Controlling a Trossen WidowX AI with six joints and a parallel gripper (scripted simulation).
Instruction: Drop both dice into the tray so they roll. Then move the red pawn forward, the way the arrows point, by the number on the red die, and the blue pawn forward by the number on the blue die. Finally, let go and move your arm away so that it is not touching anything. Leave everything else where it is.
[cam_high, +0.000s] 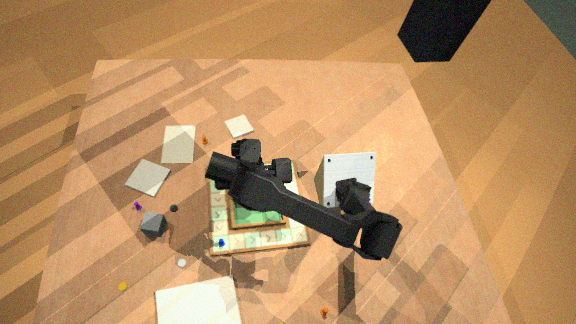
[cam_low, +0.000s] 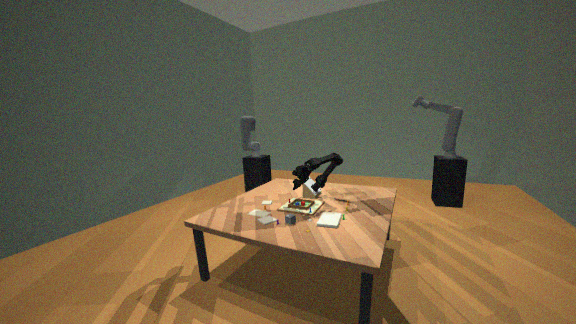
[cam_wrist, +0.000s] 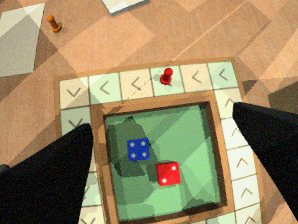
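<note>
While the tool (cam_high: 265, 167) (cam_low: 296, 179) (cam_wrist: 164, 119) hangs released above the tray (cam_high: 260, 223) (cam_wrist: 111, 192), the blue die (cam_wrist: 138, 149) shows four and the red die (cam_wrist: 168, 173) two inside it; the red pawn (cam_wrist: 166, 76) and blue pawn (cam_high: 221, 242) (cam_low: 310, 210) stand on the surrounding track.

Grey-green walls (cam_low: 125, 100) met in a corner, pale grey ceiling (cam_low: 270, 10) above. Floor (cam_high: 540, 165) (cam_low: 125, 225) was brown wood planks, lighter and darker strips. Wooden table (cam_high: 350, 100) (cam_low: 345, 240) stood on it, top pinkish-brown, dark legs (cam_low: 201, 255) at the near corners. Behind, well apart, two black box stands (cam_low: 257, 172) (cam_low: 448, 182), one left, one right in the exterior view; a black block (cam_high: 440, 30) showed past the table edge from above. Light was warm, patchy; angular shadows crossed table and floor. Pictures grainy.
</note>
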